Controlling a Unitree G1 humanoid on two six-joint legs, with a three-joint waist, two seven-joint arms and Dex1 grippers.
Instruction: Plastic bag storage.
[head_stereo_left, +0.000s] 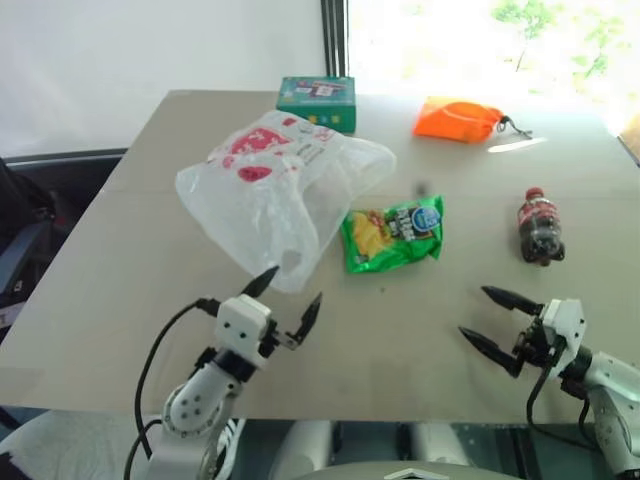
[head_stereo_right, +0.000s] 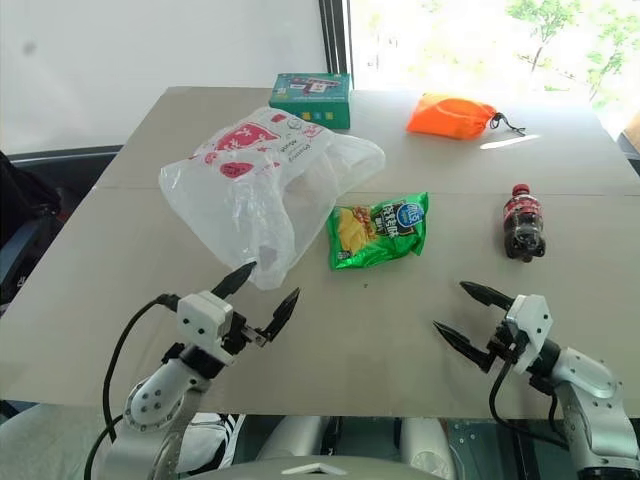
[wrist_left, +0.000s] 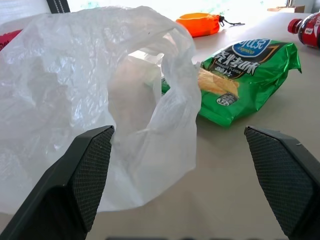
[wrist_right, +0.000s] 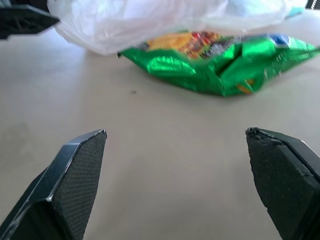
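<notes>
The plastic bag (head_stereo_left: 275, 185), translucent white with red print, lies crumpled on the left middle of the tan table (head_stereo_left: 120, 300); its open mouth faces the front edge and shows in the left wrist view (wrist_left: 100, 100). My left gripper (head_stereo_left: 290, 297) hovers open just in front of the bag's near end, one fingertip close to the film. Near the front right edge my right gripper (head_stereo_left: 487, 318) stands open with nothing between its fingers, pointing toward the middle of the table.
A green snack packet (head_stereo_left: 393, 233) lies beside the bag's right side. A small cola bottle (head_stereo_left: 540, 227) lies at the right. An orange drawstring pouch (head_stereo_left: 457, 120) and a green box (head_stereo_left: 317, 102) sit at the back.
</notes>
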